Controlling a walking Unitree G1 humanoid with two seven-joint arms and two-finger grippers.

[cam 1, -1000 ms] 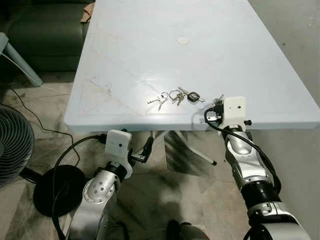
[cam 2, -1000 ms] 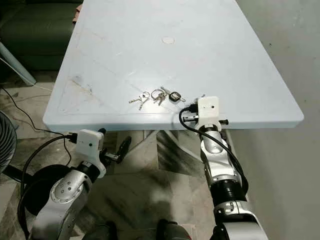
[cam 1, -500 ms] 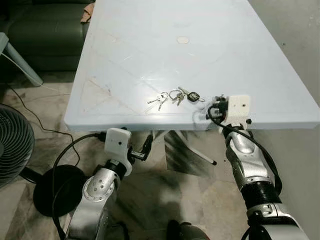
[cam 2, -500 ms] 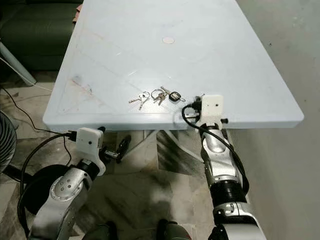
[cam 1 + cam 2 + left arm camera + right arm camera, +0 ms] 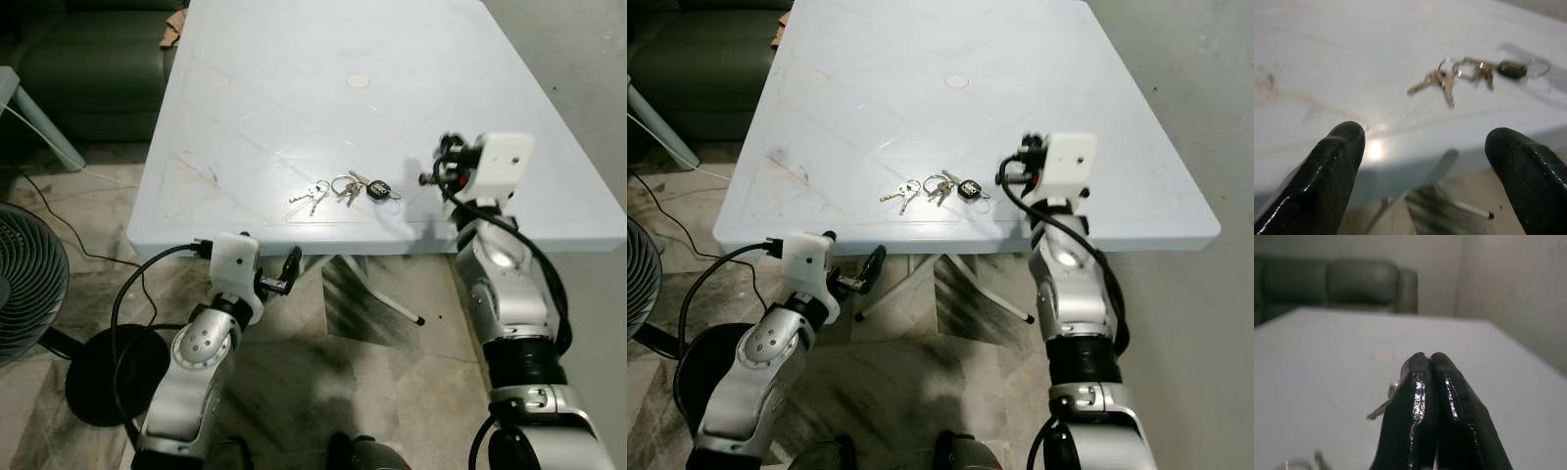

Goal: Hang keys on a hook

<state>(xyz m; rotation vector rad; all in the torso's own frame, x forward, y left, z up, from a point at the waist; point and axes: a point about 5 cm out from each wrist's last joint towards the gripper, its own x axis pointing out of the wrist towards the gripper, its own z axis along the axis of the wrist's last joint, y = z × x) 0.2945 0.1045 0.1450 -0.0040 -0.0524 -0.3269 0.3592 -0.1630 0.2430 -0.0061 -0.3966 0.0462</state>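
Several keys lie on the pale blue table (image 5: 294,98) near its front edge: a small pair (image 5: 312,196), a ringed bunch (image 5: 345,187) and a black fob (image 5: 379,191). My right gripper (image 5: 436,168) hovers above the table to the right of them. Its fingers (image 5: 1428,357) are pressed shut, and a small key (image 5: 1382,409) with its ring sticks out beside the tips. My left gripper (image 5: 291,264) hangs open just in front of the table's front edge. Its fingertips (image 5: 1344,137) are spread wide and point at the keys (image 5: 1449,83).
A white disc (image 5: 359,80) sits mid-table. A dark sofa (image 5: 88,69) stands at the far left. On the floor to the left are a fan (image 5: 24,294), a round black base (image 5: 108,372) and a cable. Table legs (image 5: 377,299) cross under the top.
My right gripper has risen from the table's front edge to above the tabletop and moved right and farther in. The left arm lifted slightly. The keys on the table stayed put.
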